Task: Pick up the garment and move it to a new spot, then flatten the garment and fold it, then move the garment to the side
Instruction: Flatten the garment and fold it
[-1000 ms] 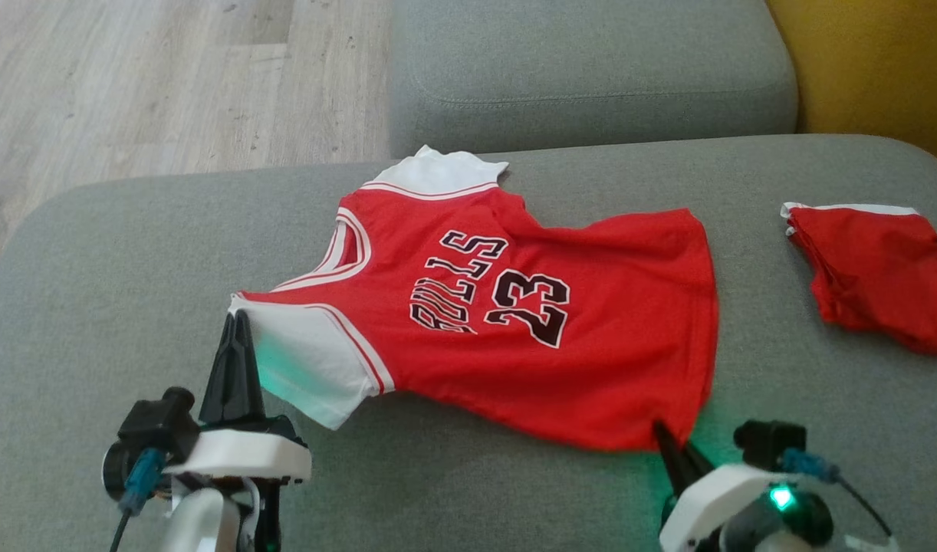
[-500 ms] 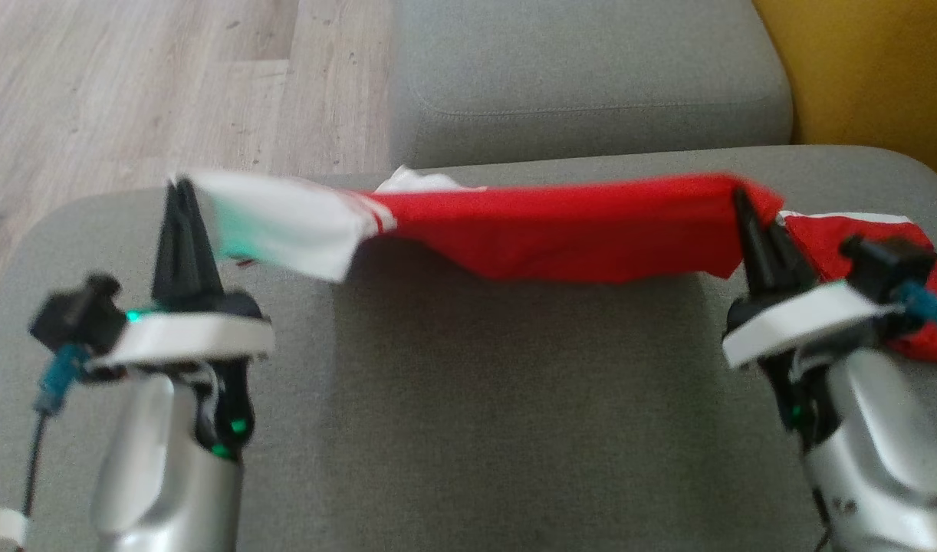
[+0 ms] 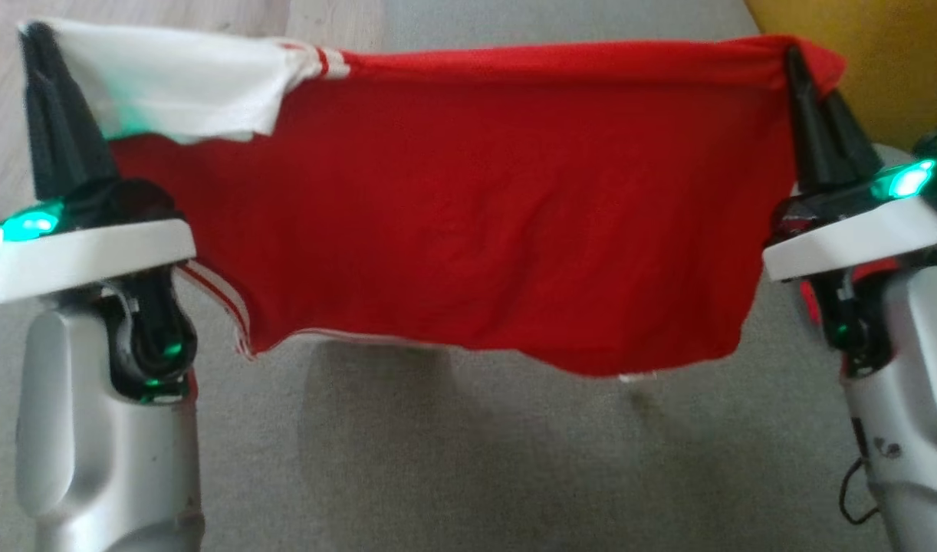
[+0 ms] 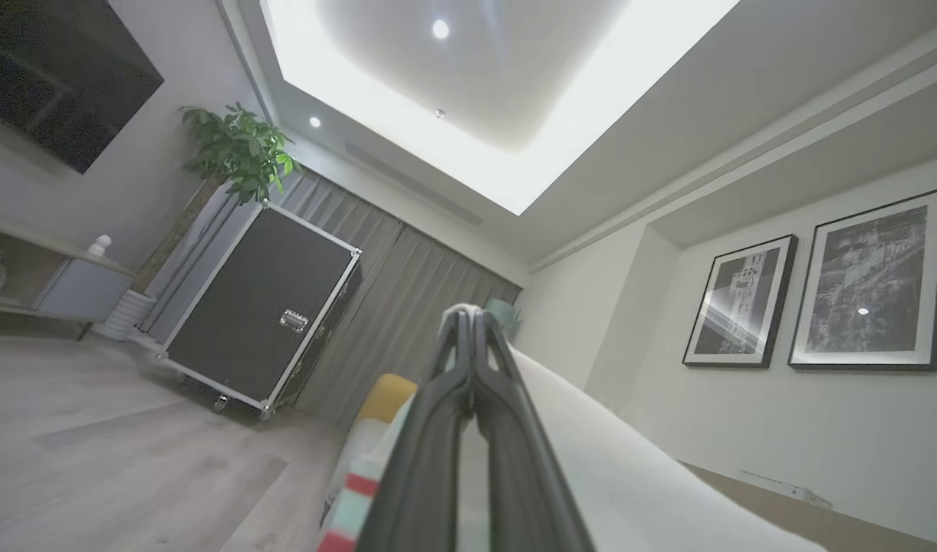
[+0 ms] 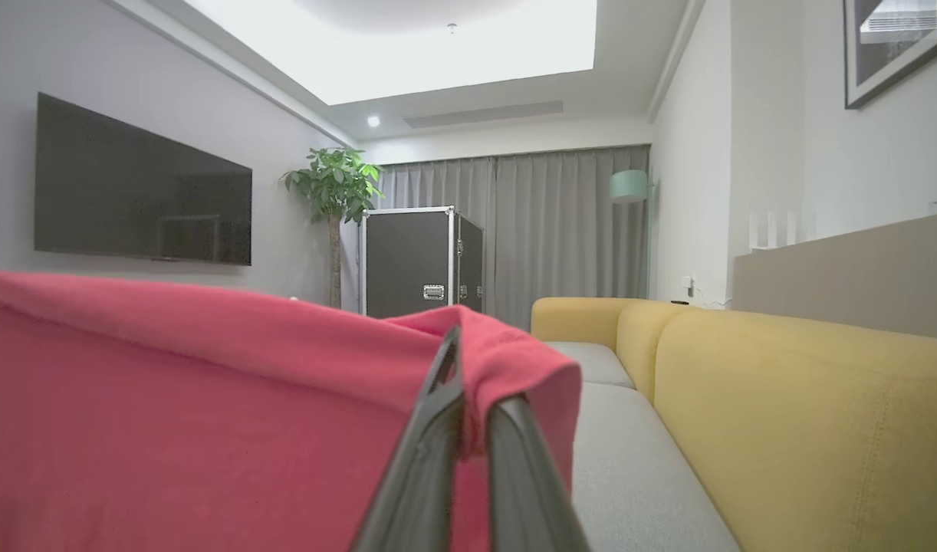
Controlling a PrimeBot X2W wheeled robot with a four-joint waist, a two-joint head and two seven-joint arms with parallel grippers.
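The garment, a red jersey with white sleeves and striped trim, hangs stretched in the air between my two grippers, above the grey sofa seat. My left gripper is shut on the white sleeve corner at the upper left. At the upper right, my right gripper is shut on the red hem corner. The left wrist view shows shut fingers with the white sleeve draped to their right. Red cloth drapes over my right gripper's shut tips in the right wrist view.
A second red cloth piece peeks from behind my right arm. A yellow sofa runs along the wall, with wooden floor, a black flight case, a plant and a wall screen beyond.
Both grippers have risen high with the garment, lifting it off the sofa seat so it hangs as a sheet. The head camera has shifted too.
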